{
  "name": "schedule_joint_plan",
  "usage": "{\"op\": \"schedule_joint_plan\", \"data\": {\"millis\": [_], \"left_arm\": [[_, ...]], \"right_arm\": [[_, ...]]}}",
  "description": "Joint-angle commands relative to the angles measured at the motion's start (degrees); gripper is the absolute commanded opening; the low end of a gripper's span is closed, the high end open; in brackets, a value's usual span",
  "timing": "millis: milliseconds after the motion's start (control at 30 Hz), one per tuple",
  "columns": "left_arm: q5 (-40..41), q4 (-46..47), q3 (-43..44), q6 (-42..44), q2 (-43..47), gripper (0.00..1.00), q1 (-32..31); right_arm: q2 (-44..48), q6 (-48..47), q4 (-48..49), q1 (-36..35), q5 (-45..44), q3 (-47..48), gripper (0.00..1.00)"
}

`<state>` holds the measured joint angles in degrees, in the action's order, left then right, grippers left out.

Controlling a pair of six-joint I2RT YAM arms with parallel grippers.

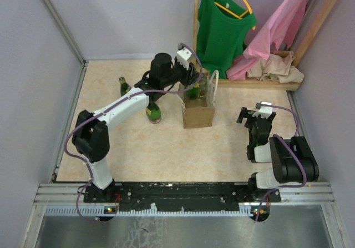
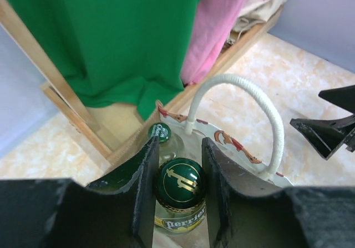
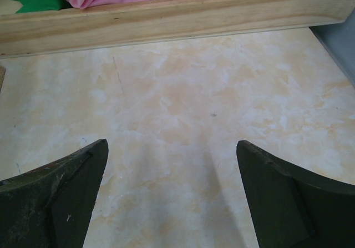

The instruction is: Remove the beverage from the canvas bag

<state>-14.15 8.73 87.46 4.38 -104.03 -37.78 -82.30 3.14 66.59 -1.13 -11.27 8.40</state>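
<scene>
A tan canvas bag stands upright near the middle of a pale marbled table, its white looped handle arching above the rim. The left arm reaches over it, and the left gripper is above the bag's open top, its two dark fingers narrowed onto either side of the gold-printed cap of a green Perrier bottle, which is being lifted out of the bag. A second green-capped bottle stands just behind it in the bag. Two more green bottles stand on the table to the left of the bag. The right gripper hangs well apart on the right, fingers spread wide over bare table, holding nothing. Behind the bag, a green top and a pink garment hang on a wooden rack
</scene>
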Motion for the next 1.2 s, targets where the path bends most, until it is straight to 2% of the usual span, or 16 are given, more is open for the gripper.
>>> {"op": "schedule_joint_plan", "data": {"millis": [0,333,600,733,933,1167], "left_arm": [[1.89,4.28,5.82,3.3,7.43,0.0,-0.19],[10.28,-1.89,9.51,8.99,14.81,0.0,-0.01],[20.82,-5.39,9.44,12.55,22.13,0.0,1.69],[24.72,-5.05,5.91,13.09,26.63,0.0,3.7],[25.72,-6.78,-1.32,8.52,33.74,0.0,10.47],[27.26,-4.65,-14.65,3.5,39.71,0.0,15.53]], "right_arm": [[-0.4,-0.7,3.19,-0.55,-0.46,1.95,0.99],[-0.36,-0.71,3.18,-0.54,-0.5,1.95,0.99],[-0.4,-0.65,3.2,-0.5,-0.46,1.97,0.99],[-0.39,-0.66,3.2,-0.5,-0.5,1.9,0.99],[-0.39,-0.71,3.19,-0.54,-0.47,1.92,0.99],[-0.33,-0.63,3.2,-0.54,-0.46,1.96,0.99]]}}
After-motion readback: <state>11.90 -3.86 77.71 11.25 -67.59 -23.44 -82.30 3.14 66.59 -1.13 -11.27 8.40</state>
